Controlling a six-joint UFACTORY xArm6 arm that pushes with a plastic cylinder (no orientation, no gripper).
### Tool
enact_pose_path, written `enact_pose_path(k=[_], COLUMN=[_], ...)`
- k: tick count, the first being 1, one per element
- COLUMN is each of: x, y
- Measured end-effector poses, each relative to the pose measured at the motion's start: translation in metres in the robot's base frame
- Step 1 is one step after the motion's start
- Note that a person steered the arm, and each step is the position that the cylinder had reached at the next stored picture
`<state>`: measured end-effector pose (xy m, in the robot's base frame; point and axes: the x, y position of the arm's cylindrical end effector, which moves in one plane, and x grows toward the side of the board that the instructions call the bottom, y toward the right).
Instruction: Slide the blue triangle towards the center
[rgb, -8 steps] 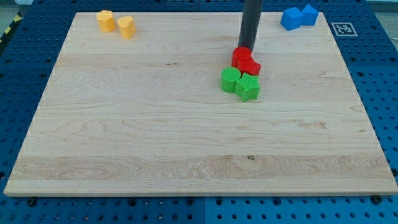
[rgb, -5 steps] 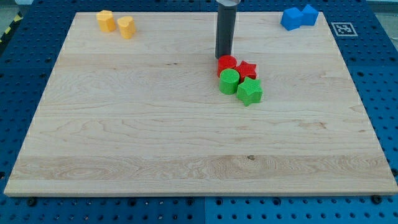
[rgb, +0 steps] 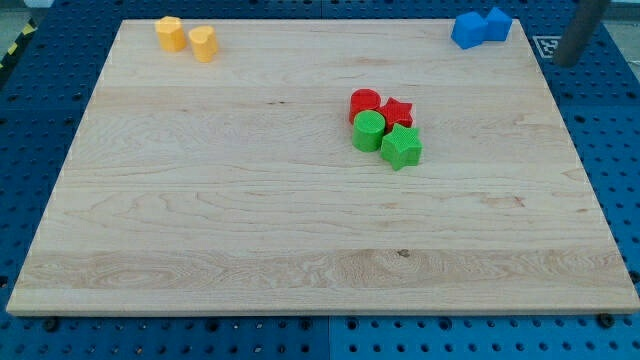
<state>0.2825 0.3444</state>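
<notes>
Task not begun. Blue triangle (rgb: 469, 30) sat at board (rgb: 200, 230) corner, 1 o'clock, touching second blue block (rgb: 497, 22). My tip (rgb: 566, 62) off board, 3 o'clock of blues; rod only, no jaws. Whole push toward center left.

Pale wooden board (rgb: 250, 230) with fine horizontal grain and a few darker streaks and knots, resting on a deep blue perforated surface (rgb: 620, 170) patterned with regular rows of dark holes. Upper left of the frame: two orange-yellow blocks (rgb: 170, 32) (rgb: 203, 43). Upper right: two bright blue blocks (rgb: 467, 30) (rgb: 497, 22), shapes not clear. Centre right: a red cylinder (rgb: 365, 102) and a red star (rgb: 398, 111), with a green cylinder (rgb: 370, 130) and a green star (rgb: 401, 146) below them, all flat on top. Far upper right: a dark grey rod (rgb: 580, 30); beside it, a black-and-white square marker (rgb: 549, 46). Upper left edge: yellow-and-black striped tape (rgb: 14, 48).
</notes>
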Motion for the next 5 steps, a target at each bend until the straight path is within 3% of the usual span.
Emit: enact_pose_path(k=[1,2,3,5], x=[-0.016,-0.090,-0.091,-0.090], y=[0.001,-0.007,-0.009,-0.100])
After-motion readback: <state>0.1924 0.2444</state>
